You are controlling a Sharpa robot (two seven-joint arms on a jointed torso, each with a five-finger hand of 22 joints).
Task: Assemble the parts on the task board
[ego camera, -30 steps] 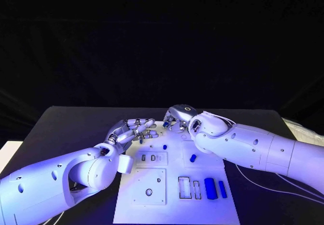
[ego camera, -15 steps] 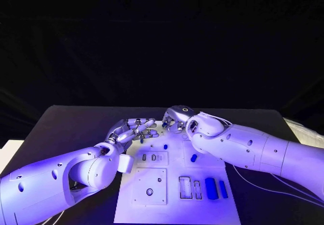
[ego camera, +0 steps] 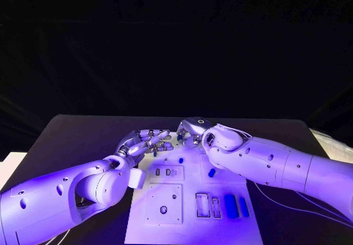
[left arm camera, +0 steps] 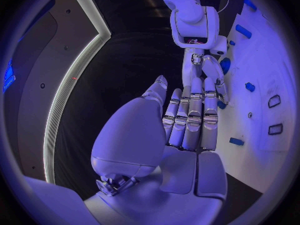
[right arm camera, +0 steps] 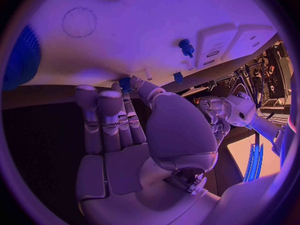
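Note:
The white task board (ego camera: 193, 227) lies in the middle of the table. Near its far edge my two hands meet. My left hand (ego camera: 147, 142) hovers there with its fingers stretched out and holds nothing; its bare palm (left arm camera: 134, 130) faces the camera. My right hand (ego camera: 190, 129) reaches down beside it, and a small blue part (right arm camera: 125, 82) sits between its thumb and a fingertip. Blue parts remain on the board: a small peg (ego camera: 180, 160), a short piece (ego camera: 211, 172) and two long bars (ego camera: 229, 205). One peg (right arm camera: 185, 46) stands upright in the board.
Empty slots (ego camera: 202, 204) sit beside the long bars, and a square plate with holes (ego camera: 163, 202) lies on the board's left half. The black table (ego camera: 73, 138) extends on both sides. A white cable (ego camera: 294, 201) trails off to the right.
My right hand and forearm have shifted slightly left and down toward the board, closing on the left hand's fingertips. The left hand has hardly moved.

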